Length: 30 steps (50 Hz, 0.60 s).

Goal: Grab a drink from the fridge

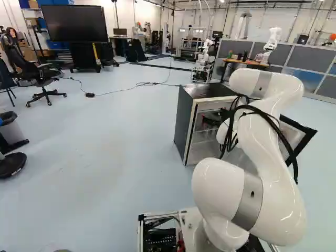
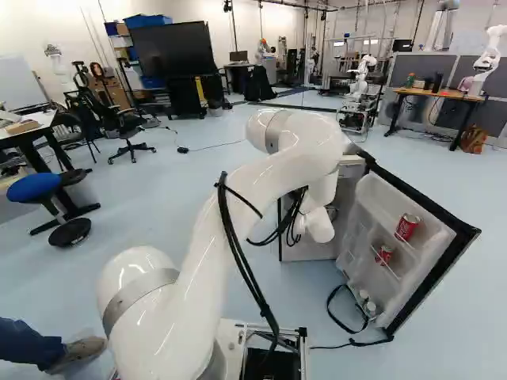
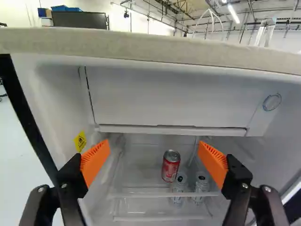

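Tool (image 3: pixel 154 157) at the mouth of the fridge (image 1: pixel 182 123), fingers wide apart, nothing between them. Target, presumably the red can (image 3: pixel 170 165), upright inside the fridge, ahead of the tool. Chief risk: entering too high would put the fingers into the freezer panel (image 3: pixel 169 99) at the fridge's upper inside; too low, into the shelf edge (image 3: pixel 164 194) at its lower inside. Spread this wide, a finger could also scrape the fridge's inner side wall. Clear bottles (image 3: pixel 201 186) near the can, inside the fridge, might be knocked during closing (same shelf or one below, cannot tell). Off-centre closing could tip the can.
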{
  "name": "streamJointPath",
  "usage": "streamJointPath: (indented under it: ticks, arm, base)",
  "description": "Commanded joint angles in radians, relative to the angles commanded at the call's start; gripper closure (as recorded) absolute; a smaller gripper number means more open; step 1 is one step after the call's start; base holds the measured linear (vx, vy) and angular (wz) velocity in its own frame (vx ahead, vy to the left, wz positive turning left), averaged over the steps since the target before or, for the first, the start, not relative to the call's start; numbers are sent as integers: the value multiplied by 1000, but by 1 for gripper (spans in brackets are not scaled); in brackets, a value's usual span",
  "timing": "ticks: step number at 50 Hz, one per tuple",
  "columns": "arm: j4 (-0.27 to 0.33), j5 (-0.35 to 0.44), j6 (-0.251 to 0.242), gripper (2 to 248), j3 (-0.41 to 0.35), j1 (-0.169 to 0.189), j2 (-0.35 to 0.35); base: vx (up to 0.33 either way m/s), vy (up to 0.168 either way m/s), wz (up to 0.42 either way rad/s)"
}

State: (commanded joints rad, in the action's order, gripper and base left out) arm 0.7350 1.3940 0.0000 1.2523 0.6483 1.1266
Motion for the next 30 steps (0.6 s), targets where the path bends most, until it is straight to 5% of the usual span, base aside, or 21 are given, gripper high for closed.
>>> streamJointPath:
  ticks: [30]
  arm:
    - [-15, -25, 0, 3, 160, -21, 141]
  base:
    - [0, 0, 0]
